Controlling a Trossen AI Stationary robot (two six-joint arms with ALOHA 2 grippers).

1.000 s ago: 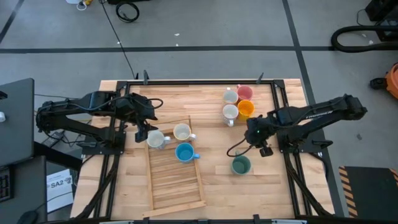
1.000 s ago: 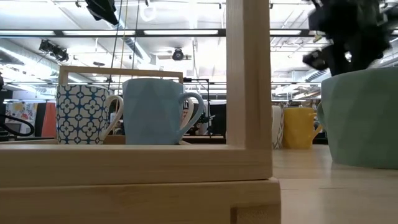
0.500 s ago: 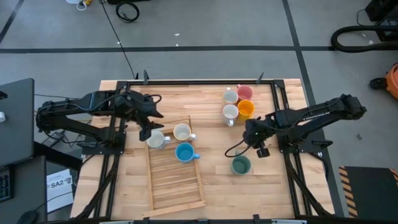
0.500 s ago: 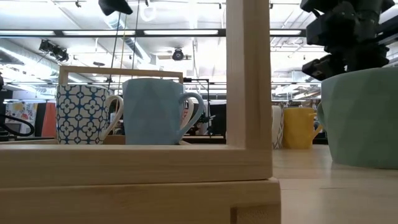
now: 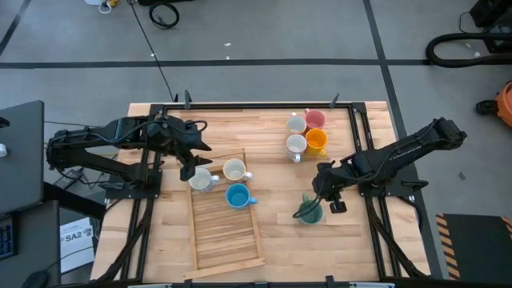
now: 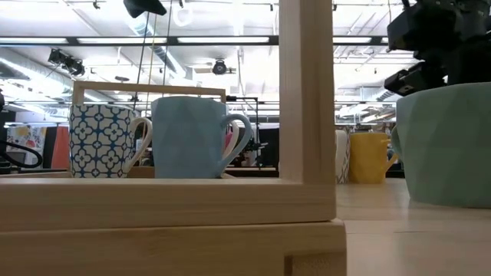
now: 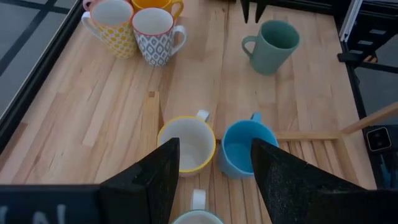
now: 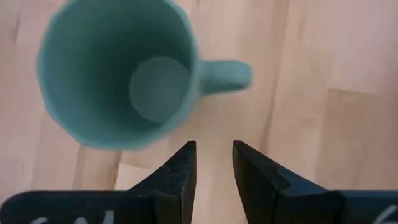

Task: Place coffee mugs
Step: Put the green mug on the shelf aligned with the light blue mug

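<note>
The teal-green mug (image 5: 309, 215) stands upright on the bare table, right of the slatted wooden tray (image 5: 228, 240). My right gripper (image 5: 315, 200) points down just above it, open by a narrow gap; in the right wrist view (image 8: 213, 163) its fingertips sit beside the mug's handle (image 8: 225, 74) and touch nothing. My left gripper (image 5: 188, 164) hovers half open (image 7: 214, 165) over the tray's far end, where a yellow-rimmed white mug (image 7: 186, 143), the bright blue mug (image 7: 247, 149) and a third white mug (image 5: 200, 179) stand.
A cluster of mugs, two patterned white ones (image 5: 297, 144), one orange (image 5: 318, 141) and one pink (image 5: 315, 120), stands at the table's far right. A dark frame (image 5: 240, 106) runs along the table's edges. The tray's near slats are bare. The tray's wooden post (image 6: 307, 100) takes up a strip of the low view.
My right gripper has moved toward the table's near edge and down, staying close to the teal-green mug. My left gripper has risen a little over the tray's far end. No mug has moved.
</note>
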